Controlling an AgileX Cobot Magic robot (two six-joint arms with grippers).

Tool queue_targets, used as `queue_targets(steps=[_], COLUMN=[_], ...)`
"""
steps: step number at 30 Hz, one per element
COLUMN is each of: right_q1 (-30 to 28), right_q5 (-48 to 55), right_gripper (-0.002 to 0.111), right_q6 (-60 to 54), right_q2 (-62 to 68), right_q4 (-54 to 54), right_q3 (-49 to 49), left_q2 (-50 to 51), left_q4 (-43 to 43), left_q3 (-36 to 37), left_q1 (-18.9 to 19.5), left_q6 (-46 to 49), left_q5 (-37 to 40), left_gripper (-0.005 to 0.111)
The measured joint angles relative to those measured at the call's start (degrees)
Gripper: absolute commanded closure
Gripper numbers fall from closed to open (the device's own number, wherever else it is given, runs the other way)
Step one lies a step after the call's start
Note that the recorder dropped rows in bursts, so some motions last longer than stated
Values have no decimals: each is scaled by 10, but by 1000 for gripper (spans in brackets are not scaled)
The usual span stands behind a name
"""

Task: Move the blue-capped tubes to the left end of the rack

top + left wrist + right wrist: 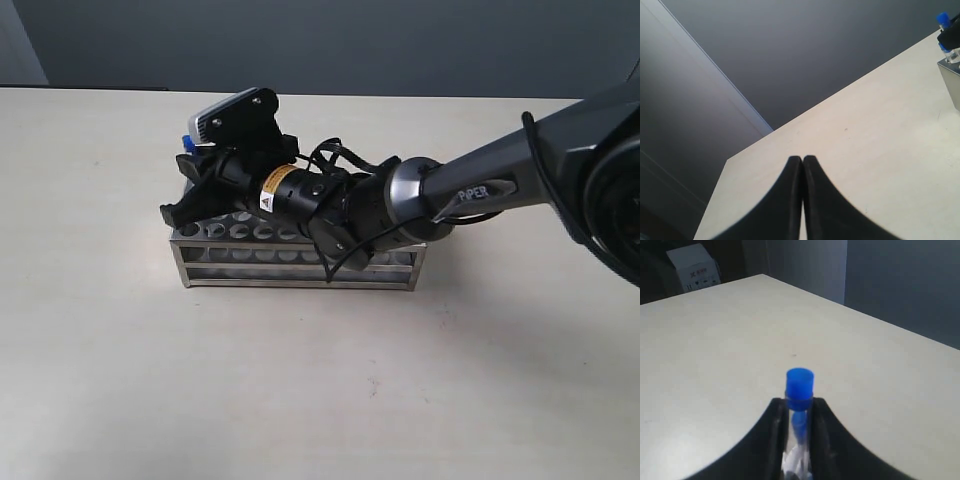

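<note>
While the right gripper (799, 404) clamps a tube (799, 385) just under its top at the left end of the rack (300, 272), I judge it light, slick, brittle: grip gently, high up. The left gripper (802, 167) is closed, empty.

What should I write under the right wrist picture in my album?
Right tool gripping a blue-capped tube, pale table behind.
</note>
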Motion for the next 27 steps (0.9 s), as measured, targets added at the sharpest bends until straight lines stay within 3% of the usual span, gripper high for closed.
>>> queue_targets(steps=[27], right_q1=[-1], right_q5=[-49], right_gripper=[109], right_q6=[58], right_q2=[16], right_q4=[-3], right_q3=[0], left_q2=[0], left_q4=[0], left_q3=[0], left_q1=[0], left_q6=[0], left_q5=[0], left_gripper=[106])
